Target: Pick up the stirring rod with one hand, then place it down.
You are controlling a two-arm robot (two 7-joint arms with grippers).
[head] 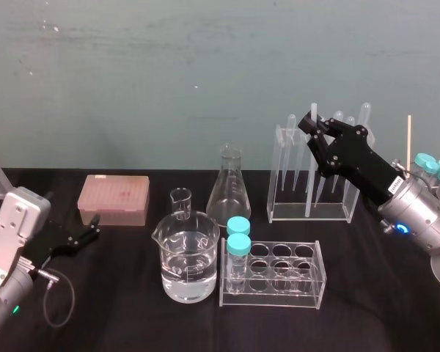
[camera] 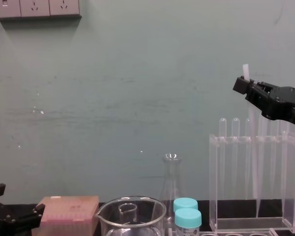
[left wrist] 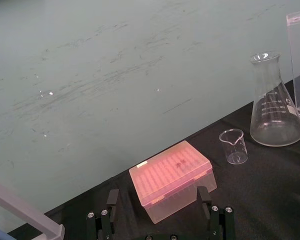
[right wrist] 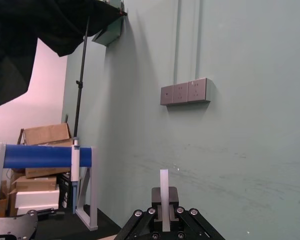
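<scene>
head view: the right gripper (head: 313, 126) pinches the top of the stirring rod (head: 314, 111), upright in the clear rack (head: 308, 215), likely to set it down there; the left gripper (head: 94, 227) sits parked, low on the left. left wrist view: its fingers are spread. right wrist view: rod clamped between fingertips. chest view: rod's lower length inside the rack.

Pink tip box (head: 113, 199), teal caps (head: 238, 226), black tablecloth (head: 132, 312) — stirring rod (right wrist: 164, 189) seemingly whitish-translucent.

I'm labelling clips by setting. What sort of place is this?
Likely a lab bench: conical flask, beaker of clear liquid, pipette rack where the right end effector grips the stirring rod; the left end effector rests by the pink box.
</scene>
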